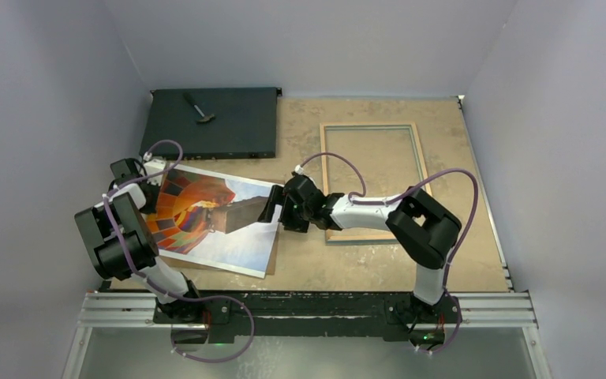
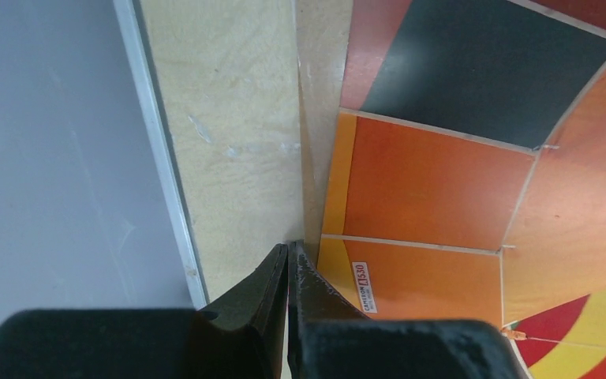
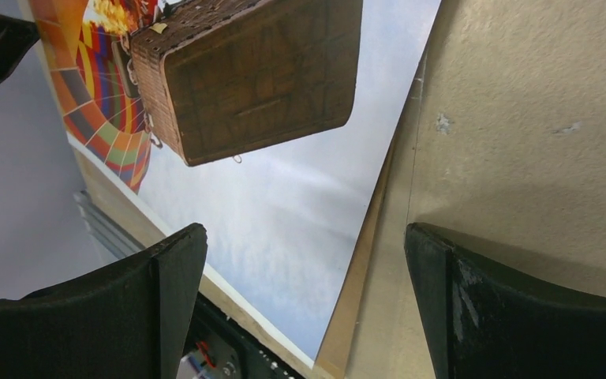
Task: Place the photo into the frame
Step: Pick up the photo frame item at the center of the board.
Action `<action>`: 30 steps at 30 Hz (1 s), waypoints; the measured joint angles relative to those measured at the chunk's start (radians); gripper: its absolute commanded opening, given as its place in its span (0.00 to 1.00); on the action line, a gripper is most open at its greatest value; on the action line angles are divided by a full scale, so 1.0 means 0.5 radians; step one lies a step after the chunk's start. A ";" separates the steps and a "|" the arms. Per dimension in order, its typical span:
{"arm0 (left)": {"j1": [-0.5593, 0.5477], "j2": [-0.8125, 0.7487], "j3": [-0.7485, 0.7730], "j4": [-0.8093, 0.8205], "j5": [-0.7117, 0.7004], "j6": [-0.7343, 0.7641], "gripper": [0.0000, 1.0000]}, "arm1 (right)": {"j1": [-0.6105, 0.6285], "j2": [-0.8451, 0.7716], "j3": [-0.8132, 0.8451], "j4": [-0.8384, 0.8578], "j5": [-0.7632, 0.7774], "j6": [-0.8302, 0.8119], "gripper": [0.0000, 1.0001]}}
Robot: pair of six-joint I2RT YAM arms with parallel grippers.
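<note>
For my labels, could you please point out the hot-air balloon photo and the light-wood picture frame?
Rectangular paper hot-air balloon photo (image 1: pixel 193 207): top view, orange balloon panel.
Thin light-wood rectangular frame (image 1: pixel 369 126): top view, far rail.

The table (image 1: pixel 458 245) has a beige, mottled top and stands between three plain walls. The back wall (image 1: pixel 300 39), the left wall (image 1: pixel 39 118) and the right wall (image 1: pixel 568 118) are all pale grey with a slight violet tone. A flat black box (image 1: pixel 229 130) lies at the far left corner of the table, and a small dark tool (image 1: pixel 199 109) rests on top of it. A metal rail (image 1: pixel 505 310) runs along the near edge of the table. The light is soft and even, and the shadows are weak.
</note>
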 measured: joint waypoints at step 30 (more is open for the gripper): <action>0.000 0.108 -0.040 0.386 0.000 0.105 0.00 | -0.169 -0.065 -0.397 1.052 -0.507 0.436 0.94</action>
